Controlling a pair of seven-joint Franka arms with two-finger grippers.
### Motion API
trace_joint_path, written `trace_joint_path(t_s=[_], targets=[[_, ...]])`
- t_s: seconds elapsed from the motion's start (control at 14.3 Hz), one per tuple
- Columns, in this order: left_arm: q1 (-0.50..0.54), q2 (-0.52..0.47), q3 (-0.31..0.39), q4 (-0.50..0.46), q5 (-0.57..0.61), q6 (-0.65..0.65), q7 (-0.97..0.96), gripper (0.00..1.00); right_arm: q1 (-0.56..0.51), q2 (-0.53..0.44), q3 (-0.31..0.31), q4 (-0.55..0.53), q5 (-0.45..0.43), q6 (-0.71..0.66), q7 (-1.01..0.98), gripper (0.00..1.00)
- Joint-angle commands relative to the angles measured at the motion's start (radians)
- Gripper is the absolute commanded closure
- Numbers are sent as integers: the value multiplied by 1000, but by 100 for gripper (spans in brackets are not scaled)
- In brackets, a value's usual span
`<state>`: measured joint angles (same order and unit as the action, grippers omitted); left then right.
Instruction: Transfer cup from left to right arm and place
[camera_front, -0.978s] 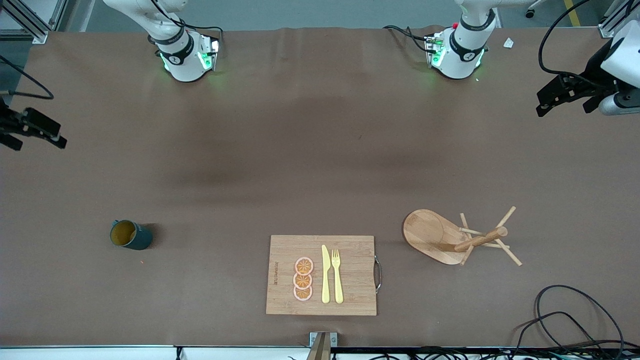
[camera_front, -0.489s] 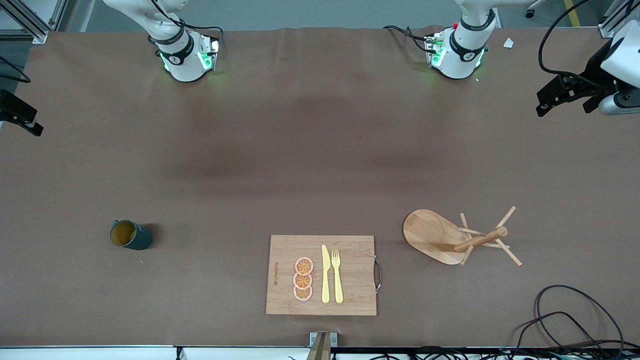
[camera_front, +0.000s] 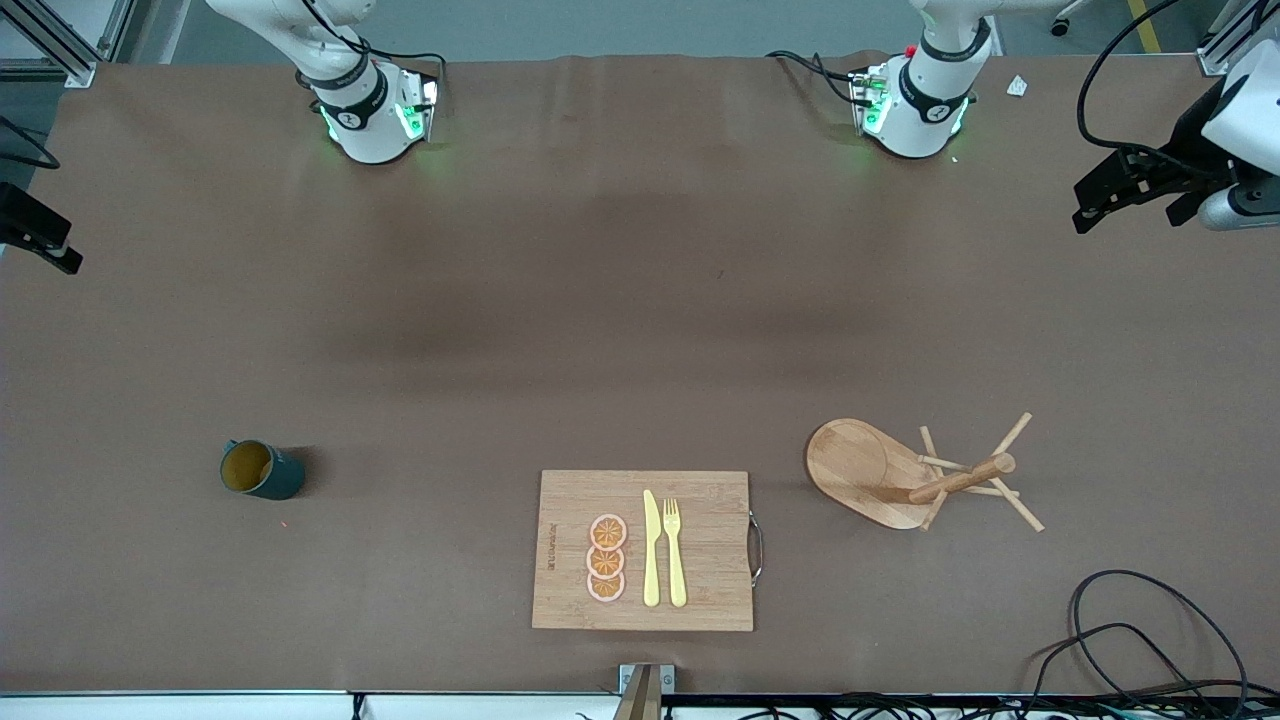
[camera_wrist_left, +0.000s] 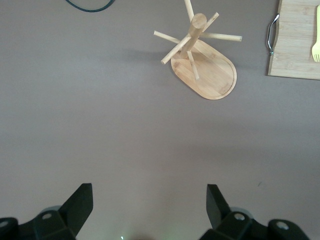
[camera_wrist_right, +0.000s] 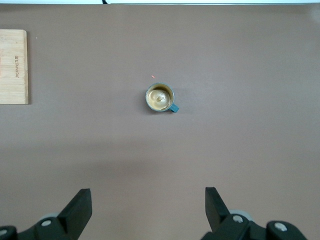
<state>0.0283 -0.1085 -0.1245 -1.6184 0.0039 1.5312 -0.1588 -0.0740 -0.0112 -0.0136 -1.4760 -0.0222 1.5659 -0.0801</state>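
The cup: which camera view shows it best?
The right wrist view: the cup sits mid-picture, seen straight from above, showing its ochre inside and handle. The front view shows it small and from the side. The left wrist view does not show it.

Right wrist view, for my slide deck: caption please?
Open right gripper high above an upright teal mug on the brown table.

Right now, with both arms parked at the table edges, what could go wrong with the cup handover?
1. The cup stands at the right arm's end of the table, while the left gripper waits open at the other end, so picking it up means a long reach.
2. That reach may pass over the cutting board and the peg rack.
3. The right gripper, open above the cup, could crowd that reach.
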Motion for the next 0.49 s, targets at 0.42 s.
trace_joint_path(t_s=[0.42], targets=[[5,-2,-9,35,8,-40,13,0,-13,10,10,28,-2,-27,17,0]])
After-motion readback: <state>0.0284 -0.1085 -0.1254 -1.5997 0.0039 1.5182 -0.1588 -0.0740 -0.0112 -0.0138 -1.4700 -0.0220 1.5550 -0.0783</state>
